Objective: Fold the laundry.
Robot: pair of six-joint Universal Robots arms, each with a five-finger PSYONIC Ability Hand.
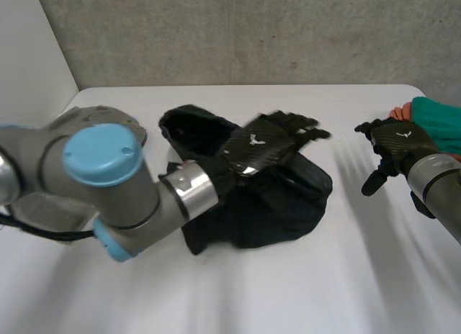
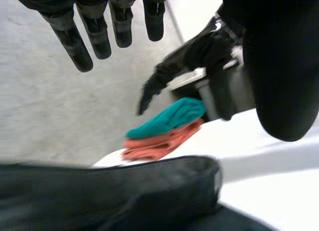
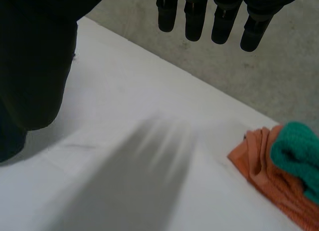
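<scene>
1. The left hand [image 1: 277, 136] is reaching over the black garment [image 1: 274, 204] with fingers [image 2: 94, 37] stretched straight and holding nothing. A grab from here is likely taking a thick bunch rather than a single edge.
2. The right hand [image 1: 392, 143] is hanging to the right, well apart from the garment, fingers [image 3: 214, 19] straight and empty. Swinging in, it is risking a knock against the folded teal cloth [image 1: 439, 125] and orange cloth [image 3: 259, 166] stacked just beside it.
3. The garment is lying crumpled in the middle of the table [image 1: 288, 298] — no flat edge or corner is showing, so it is probably needing spreading first.
4. A grey cloth [image 1: 101, 118] is sitting at the far left, behind the left arm — an elbow sweep could be dragging it.
</scene>
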